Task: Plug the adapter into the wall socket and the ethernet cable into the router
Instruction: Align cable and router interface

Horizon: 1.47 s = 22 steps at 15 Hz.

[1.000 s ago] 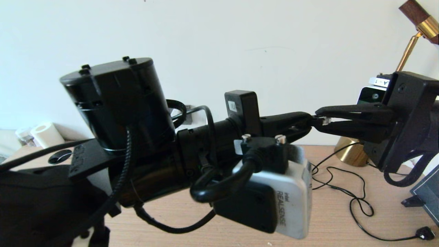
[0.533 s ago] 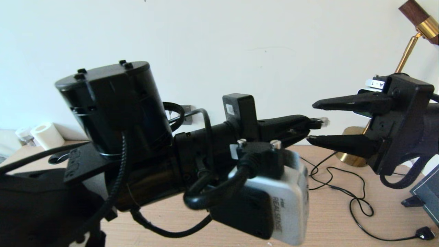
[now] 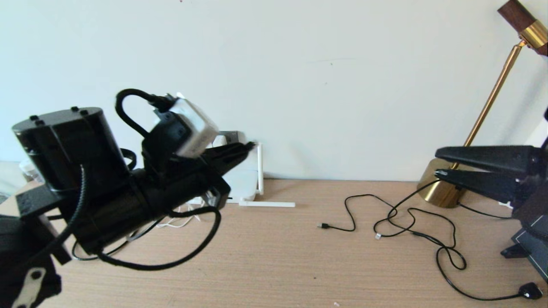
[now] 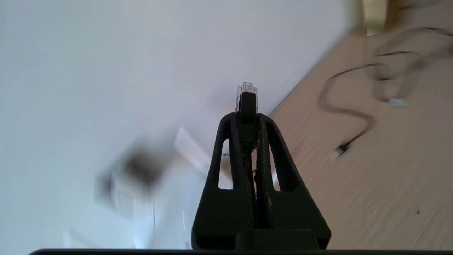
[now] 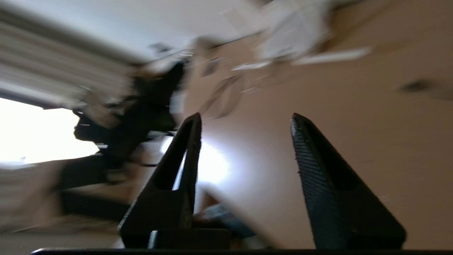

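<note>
Left gripper (image 3: 248,147): closed on the plug of the ethernet cable (image 4: 246,97); the clear plug tip is seen sticking out past the fingertips in the left wrist view. The gripper is held above the table, left of the middle, pointed toward the wall, with its tip just in front of the router's right antenna.
Ethernet cable: only the plug end is made out, pinched between the left fingers; the rest of its run cannot be traced.
Router (image 3: 244,184): white, left of the middle of the table against the wall, largely hidden by the left arm. One antenna stands upright; another lies flat on the table, pointing right.
Wall socket (image 3: 231,136): a grey plate is seen on the wall just above the router, partly covered by the wrist camera.
Adapter: not made out; thin white cord is noted on the table near the router, under the left arm.
Right gripper (image 3: 436,161): jaws apart, nothing held, at the right edge, above the table, pointing left.
Lamp (image 3: 441,190): brass base at far right by the wall.
Thin black cables (image 3: 411,222): strewn over the right half of the table (image 3: 299,265).
</note>
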Available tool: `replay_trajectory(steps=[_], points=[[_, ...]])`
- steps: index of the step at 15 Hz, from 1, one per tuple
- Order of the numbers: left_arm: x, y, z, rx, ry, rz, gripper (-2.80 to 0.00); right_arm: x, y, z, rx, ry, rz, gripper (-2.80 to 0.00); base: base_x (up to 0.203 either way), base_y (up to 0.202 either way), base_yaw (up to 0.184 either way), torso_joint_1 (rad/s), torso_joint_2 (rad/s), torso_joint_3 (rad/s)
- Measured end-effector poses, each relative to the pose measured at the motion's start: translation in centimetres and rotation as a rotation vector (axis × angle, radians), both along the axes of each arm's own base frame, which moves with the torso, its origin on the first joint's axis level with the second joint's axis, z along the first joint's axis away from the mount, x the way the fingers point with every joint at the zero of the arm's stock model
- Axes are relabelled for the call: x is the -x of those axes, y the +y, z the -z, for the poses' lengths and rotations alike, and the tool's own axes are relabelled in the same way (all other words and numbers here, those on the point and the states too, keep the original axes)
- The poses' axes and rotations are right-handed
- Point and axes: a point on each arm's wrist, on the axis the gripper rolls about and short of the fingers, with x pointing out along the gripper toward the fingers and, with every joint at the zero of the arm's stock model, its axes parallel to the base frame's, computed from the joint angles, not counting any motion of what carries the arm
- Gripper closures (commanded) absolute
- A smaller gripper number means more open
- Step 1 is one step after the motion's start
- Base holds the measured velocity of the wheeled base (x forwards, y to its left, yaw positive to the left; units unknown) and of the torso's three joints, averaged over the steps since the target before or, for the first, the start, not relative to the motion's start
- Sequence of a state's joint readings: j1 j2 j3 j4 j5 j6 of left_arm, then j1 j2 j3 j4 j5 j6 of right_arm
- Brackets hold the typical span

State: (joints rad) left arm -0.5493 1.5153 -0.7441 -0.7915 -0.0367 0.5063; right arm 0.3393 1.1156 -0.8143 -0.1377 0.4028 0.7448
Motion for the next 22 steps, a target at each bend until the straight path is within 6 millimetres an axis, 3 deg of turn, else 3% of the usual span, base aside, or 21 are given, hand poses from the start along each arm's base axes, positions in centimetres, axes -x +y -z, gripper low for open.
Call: replay_trajectory(steps=[2, 5, 8, 11, 15, 18, 22], points=[[-1.2, 2.7, 1.5, 0.149, 0.209, -0.169, 0.00, 2.6, -1.4, 0.5, 0.225, -0.144, 0.154, 0.00, 0.000, 0.000, 0.000, 0.000, 0.00, 0.000], [-2.0, 4.8, 3.0, 0.347, 0.489, -0.313, 0.00, 8.3, -3.7, 0.6, 0.406, -0.237, 0.204, 0.00, 0.000, 0.000, 0.000, 0.000, 0.00, 0.000], [-2.1, 5.5, 3.3, 0.432, 0.552, -0.364, 0.00, 14.2, -5.9, 1.5, 0.510, -0.221, 0.311, 0.00, 0.000, 0.000, 0.000, 0.000, 0.00, 0.000], [-1.9, 6.1, 4.0, 0.420, 0.550, -0.424, 0.00, 16.8, -6.3, 3.1, 0.673, -0.177, 0.587, 0.00, 0.000, 0.000, 0.000, 0.000, 0.00, 0.000], [-2.5, 6.4, 6.5, 0.336, 0.575, -0.547, 0.00, 18.5, -5.9, 7.0, 0.809, -0.175, 0.719, 0.00, 0.000, 0.000, 0.000, 0.000, 0.00, 0.000], [-3.1, 6.3, 8.7, 0.336, 0.570, -0.563, 0.00, 16.9, -6.0, 10.4, 0.850, -0.226, 0.725, 0.00, 0.000, 0.000, 0.000, 0.000, 0.00, 0.000], [-4.9, 5.6, 12.0, 0.336, 0.484, -0.578, 0.00, 15.1, -6.0, 17.7, 0.912, -0.195, 0.534, 0.00, 0.000, 0.000, 0.000, 0.000, 0.00, 0.000]])
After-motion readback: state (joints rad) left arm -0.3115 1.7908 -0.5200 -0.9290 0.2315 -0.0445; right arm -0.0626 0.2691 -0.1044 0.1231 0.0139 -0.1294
